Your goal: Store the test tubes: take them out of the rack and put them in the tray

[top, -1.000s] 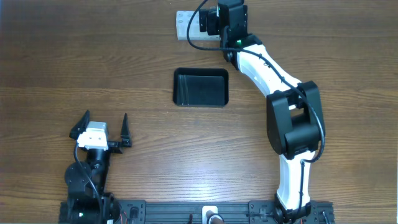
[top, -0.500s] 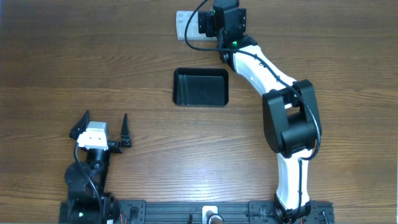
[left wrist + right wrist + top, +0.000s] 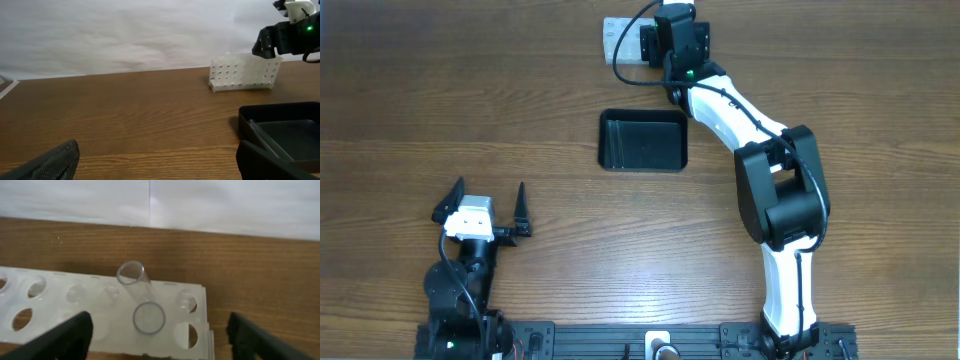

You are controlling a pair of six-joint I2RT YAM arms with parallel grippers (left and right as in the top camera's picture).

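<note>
Brown wood-grain table runs across the whole overhead frame. At its lower left the left gripper sits low by its base, fingers spread wide, holding nothing. Just above the middle lies the black tray, flat on the wood. At the top centre stands the white rack, with the right gripper above its end, fingers wide apart and gripping nothing. A clear test tube leans in one hole, a second clear ring beside it; whether that is another tube I cannot tell. Behind the table hangs a plain white backdrop.
</note>
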